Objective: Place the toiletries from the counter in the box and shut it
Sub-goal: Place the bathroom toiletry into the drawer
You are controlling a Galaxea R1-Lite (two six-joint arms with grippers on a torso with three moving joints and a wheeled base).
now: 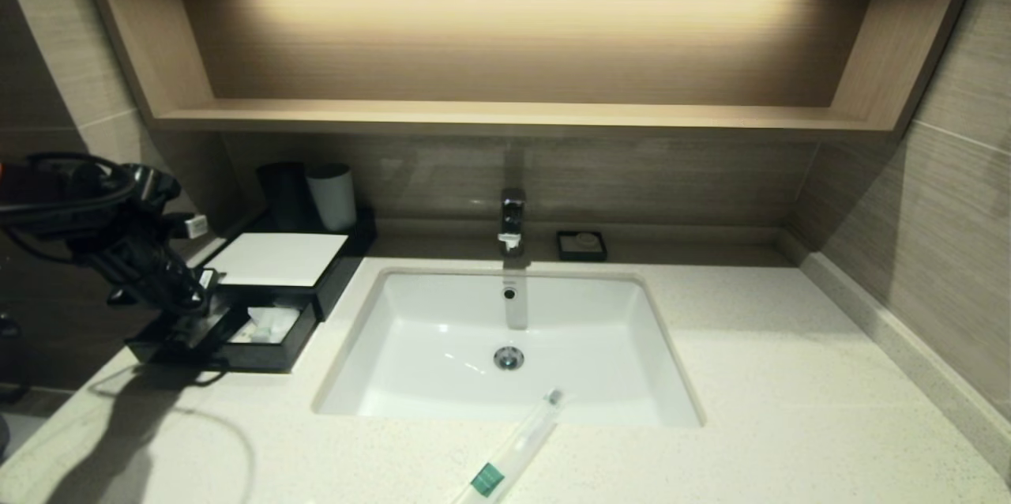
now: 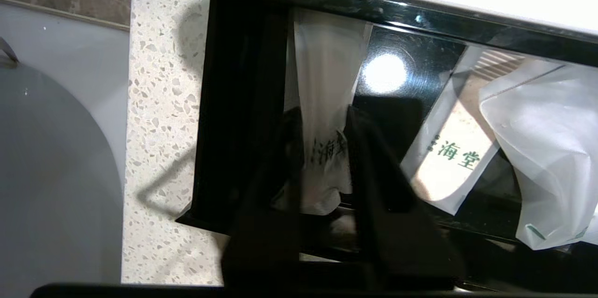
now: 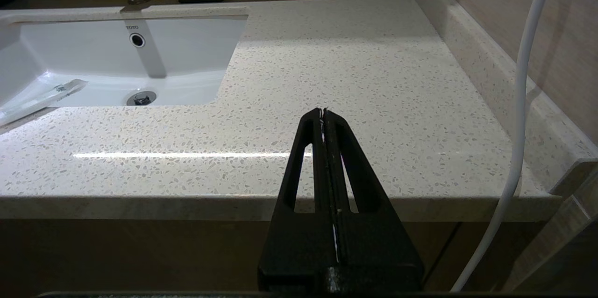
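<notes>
Our left gripper (image 2: 322,158) sits over the box (image 1: 272,259)'s open drawer, jaws narrowly parted around a sleeved toiletry (image 2: 322,102) (dropping it in, we reckon). One green-banded sleeve (image 1: 513,449) lies right of the box, across the sink's front rim.

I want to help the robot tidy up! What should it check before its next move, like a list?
1. Drawer of the box pulled out: ok.
2. Sleeved item over the drawer between the left claw fingers: ok. Whether it has been let go: cannot tell.
3. Other packets already lying in the drawer: ok.
4. All toiletries off the counter: not ok. One green-banded sleeve lies at the sink's front edge, its tip over the basin.
5. Right claw out of the way, shut, at the counter's front edge: ok.
6. Box closed: not ok, not yet.
</notes>
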